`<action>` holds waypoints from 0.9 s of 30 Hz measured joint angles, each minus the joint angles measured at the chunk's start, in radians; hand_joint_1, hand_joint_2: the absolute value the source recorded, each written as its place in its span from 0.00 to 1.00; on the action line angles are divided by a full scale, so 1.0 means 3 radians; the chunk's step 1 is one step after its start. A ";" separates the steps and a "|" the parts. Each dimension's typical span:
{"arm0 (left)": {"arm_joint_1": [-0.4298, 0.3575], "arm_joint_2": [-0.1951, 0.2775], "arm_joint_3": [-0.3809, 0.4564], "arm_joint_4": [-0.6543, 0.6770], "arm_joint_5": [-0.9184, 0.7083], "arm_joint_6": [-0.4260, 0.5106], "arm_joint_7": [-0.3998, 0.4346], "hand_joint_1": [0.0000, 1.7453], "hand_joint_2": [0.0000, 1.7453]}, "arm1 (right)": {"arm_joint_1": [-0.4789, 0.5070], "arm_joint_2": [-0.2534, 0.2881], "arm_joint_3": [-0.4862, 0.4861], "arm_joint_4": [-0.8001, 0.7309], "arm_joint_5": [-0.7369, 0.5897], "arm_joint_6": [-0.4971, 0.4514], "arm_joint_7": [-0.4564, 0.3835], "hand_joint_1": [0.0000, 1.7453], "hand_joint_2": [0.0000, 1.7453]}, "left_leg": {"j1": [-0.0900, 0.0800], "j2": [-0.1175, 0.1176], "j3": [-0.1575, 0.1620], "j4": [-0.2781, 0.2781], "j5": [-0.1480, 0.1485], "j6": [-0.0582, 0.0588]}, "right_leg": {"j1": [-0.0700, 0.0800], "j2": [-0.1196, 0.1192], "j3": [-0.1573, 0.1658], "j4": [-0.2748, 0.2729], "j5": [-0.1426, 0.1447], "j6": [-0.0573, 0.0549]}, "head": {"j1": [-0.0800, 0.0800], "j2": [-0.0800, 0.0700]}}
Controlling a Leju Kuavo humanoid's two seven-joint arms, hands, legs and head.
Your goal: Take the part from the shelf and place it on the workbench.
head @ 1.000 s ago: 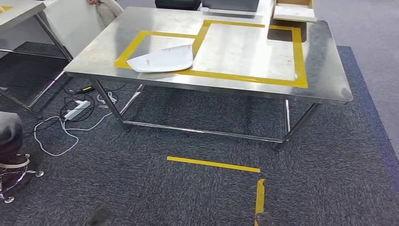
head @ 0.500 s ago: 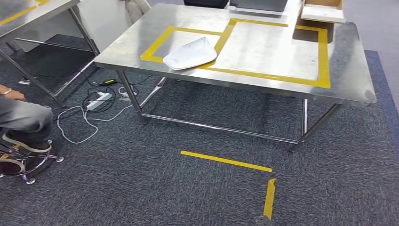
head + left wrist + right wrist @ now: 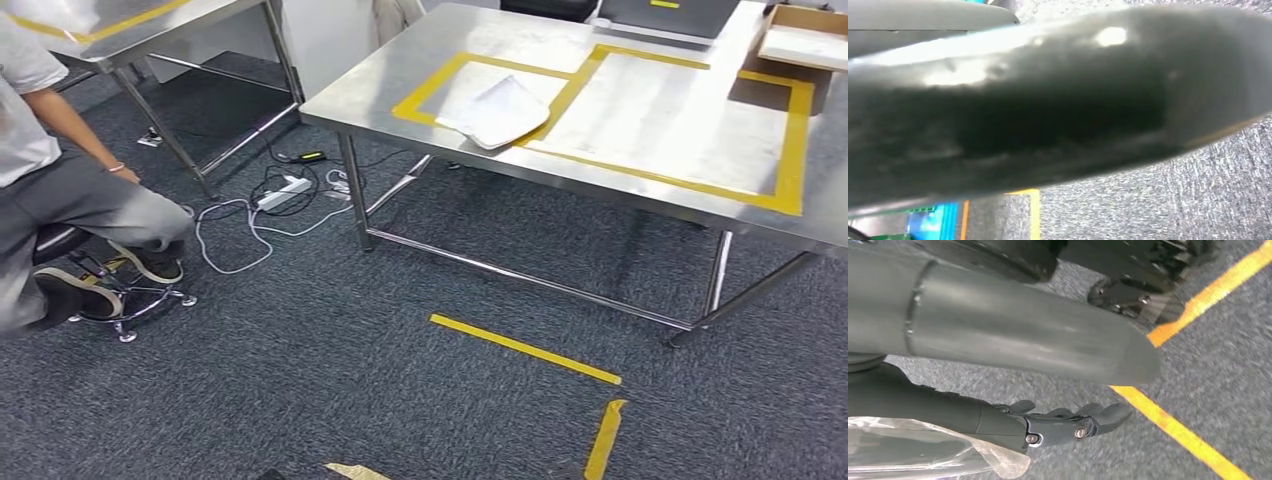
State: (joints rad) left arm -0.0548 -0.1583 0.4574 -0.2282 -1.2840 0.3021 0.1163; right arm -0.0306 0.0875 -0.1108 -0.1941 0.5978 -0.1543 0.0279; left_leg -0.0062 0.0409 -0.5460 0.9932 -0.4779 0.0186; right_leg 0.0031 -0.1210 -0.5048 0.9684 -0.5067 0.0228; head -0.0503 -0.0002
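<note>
1. Dark grey-blue carpet floor [image 3: 400,400], covering the whole area.
2. Large stainless-steel workbench [image 3: 690,120] on tubular legs, upper right of the head view. Its top is marked with two adjoining rectangles of yellow tape [image 3: 795,150].
3. Second steel table [image 3: 150,25], far left, well apart from the workbench.
4. Seated person [image 3: 60,190] in grey trousers, at the left edge, on a wheeled stool [image 3: 130,300].
5. Right hand [image 3: 1068,425], hanging above the carpet. Its dark fingers are stretched nearly straight, and the thick grey thumb [image 3: 1023,330] stands wide of them. Nothing lies between them. A crumpled clear plastic film [image 3: 923,450] lies alongside the wrist; whether it is attached or held cannot be told.
6. Left hand [image 3: 1048,115], seen as a close, blurred dark glossy form. How its fingers lie cannot be told.
7. Open brown cardboard box [image 3: 805,35], at the workbench's far right corner.
8. White flat part [image 3: 500,110], lying on the workbench in the left taped rectangle. Its right edge touches the tape line dividing the two rectangles.
9. White power strip [image 3: 283,192] with a looped white cable [image 3: 225,250], on the carpet between the two tables.
10. Long yellow floor tape strip [image 3: 525,348], in front of the workbench.
11. Shorter yellow strip [image 3: 603,440], just beside its right end.
</note>
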 joint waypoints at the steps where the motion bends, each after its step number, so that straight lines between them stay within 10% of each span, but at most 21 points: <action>1: -0.0003 -0.0005 0.0000 0.0002 0.0000 0.0007 -0.0011 0.00 0.00 | -0.0004 -0.0002 0.0000 -0.0001 -0.0006 -0.0048 -0.0003 0.00 0.00 | 0.0001 -0.0027 -0.0002 -0.0010 0.0010 0.0025 | -0.0008 0.0040 -0.0013 0.0022 -0.0028 0.0019 | 0.0003 0.0000; 4: -0.0016 -0.0038 0.0001 0.0008 -0.0004 -0.0031 -0.0027 0.00 0.00 | 0.0001 -0.0009 -0.0001 -0.0001 -0.0007 -0.0197 -0.0026 0.00 0.00 | 0.0005 -0.0114 -0.0019 -0.0030 0.0046 0.0089 | -0.0024 0.0312 -0.0230 0.0477 -0.0306 0.0051 | 0.0020 0.0000; 7: -0.0006 -0.0091 0.0003 0.0024 0.0019 -0.0110 -0.0039 0.00 0.00 | 0.0021 -0.0012 -0.0001 0.0000 0.0036 -0.0333 -0.0037 0.00 0.00 | -0.0013 -0.0230 -0.0038 -0.0025 0.0060 0.0112 | -0.0023 0.0394 -0.0499 0.1030 -0.0480 0.0048 | 0.0021 -0.0001; 11: 0.0025 -0.0158 0.0037 0.0041 0.0089 -0.0004 -0.0133 0.00 0.00 | 0.0029 -0.0012 -0.0001 0.0001 0.0054 -0.0424 -0.0037 0.00 0.00 | -0.0022 -0.0408 -0.0046 0.0005 0.0061 0.0104 | -0.0038 0.0560 -0.0187 0.0346 -0.0072 0.0017 | 0.0021 -0.0001; 14: 0.0021 -0.0173 0.0040 0.0051 0.0051 0.0035 -0.0144 0.00 0.00 | 0.0039 -0.0012 -0.0001 0.0005 0.0053 -0.0446 -0.0037 0.00 0.00 | -0.0014 -0.0530 -0.0100 0.0034 0.0079 0.0054 | -0.0053 0.0728 -0.0034 0.0057 -0.0031 0.0002 | 0.0018 0.0000; 16: 0.0037 -0.0173 0.0039 0.0055 0.0043 0.0033 -0.0141 0.00 0.00 | 0.0044 -0.0012 -0.0003 0.0005 0.0055 -0.0453 -0.0037 0.00 0.00 | -0.0006 -0.0579 -0.0132 0.0045 0.0088 0.0011 | -0.0052 0.0643 -0.0024 0.0041 -0.0017 -0.0026 | 0.0017 0.0000; 22: 0.0039 -0.0170 0.0039 0.0058 0.0031 0.0036 -0.0128 0.00 0.00 | 0.0063 -0.0012 -0.0008 0.0005 0.0060 -0.0458 -0.0045 0.00 0.00 | 0.0017 -0.0189 -0.0519 0.0942 -0.0377 -0.0088 | -0.0047 0.0304 -0.0006 0.0002 -0.0004 -0.0079 | -0.0011 -0.0001; 24: 0.0050 -0.0167 0.0040 0.0058 0.0028 0.0049 -0.0131 0.00 0.00 | 0.0056 -0.0011 -0.0009 0.0005 0.0060 -0.0454 -0.0063 0.00 0.00 | 0.0036 -0.0155 -0.0436 0.0828 -0.0265 -0.0101 | -0.0046 0.0209 -0.0002 0.0003 -0.0010 -0.0074 | -0.0013 -0.0001; 27: 0.0045 -0.0154 0.0040 0.0058 0.0027 0.0068 -0.0157 0.00 0.00 | 0.0048 -0.0011 -0.0010 0.0005 0.0074 -0.0446 -0.0101 0.00 0.00 | 0.0022 0.0033 -0.0087 0.0180 -0.0009 -0.0079 | -0.0033 0.0096 0.0019 0.0007 -0.0031 -0.0043 | -0.0012 -0.0001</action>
State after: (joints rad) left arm -0.0415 -0.2044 0.4693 -0.2110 -1.2760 0.3224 0.0691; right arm -0.0162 0.0843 -0.1137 -0.1926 0.6200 -0.2882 -0.0026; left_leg 0.0006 0.0508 -0.5721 1.0472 -0.4807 -0.0051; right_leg -0.0069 -0.0921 -0.4990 0.9707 -0.5161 0.0098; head -0.0540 -0.0004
